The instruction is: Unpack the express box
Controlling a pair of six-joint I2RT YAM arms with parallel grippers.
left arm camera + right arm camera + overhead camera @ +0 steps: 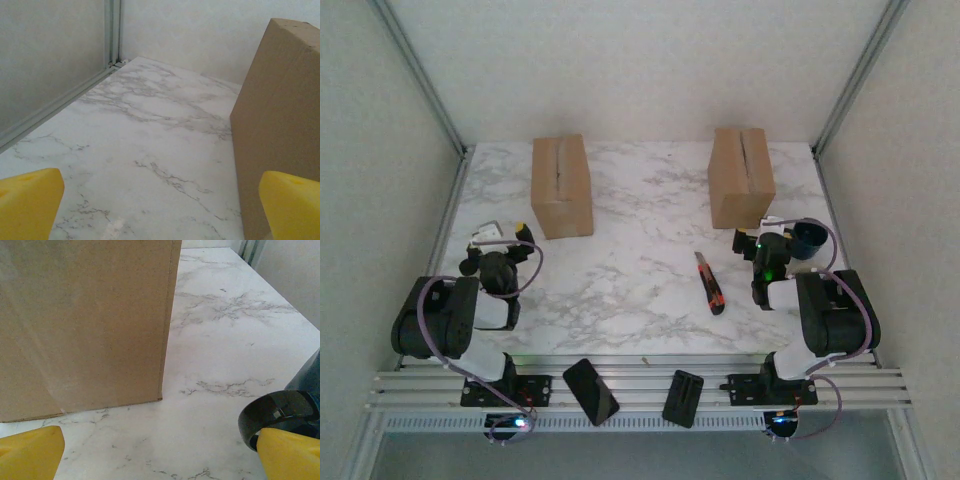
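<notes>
Over on the left of the top view, the left end effector (506, 238) sits low over the marble worktop (640, 300), wide open and empty. Its wrist view agrees: one yellow finger (27, 205) in each bottom corner and bare marble between them. The left box (280, 130) stands right by the right-hand finger, though I can't tell if they touch.

From the top view, that left box (561, 187) is upper left of centre, upright, flaps shut, with a seam running down its top. Two black things (590, 390) lie on the rail at bottom centre, and I can't make out what they are. A bit right of centre lies a red-and-black knife (710, 283), flat on the marble, clear of both boxes.

The right box (741, 177) is upper right, also shut. Just below it in the frame, the right end effector (768, 238) is spread wide too, holding nothing. Its wrist view has the right box (85, 325) filling the upper left. A dark cup (280, 412) sits at the right edge, just behind that finger (287, 452). From the top, the cup (809, 239) is right beside the end effector.
</notes>
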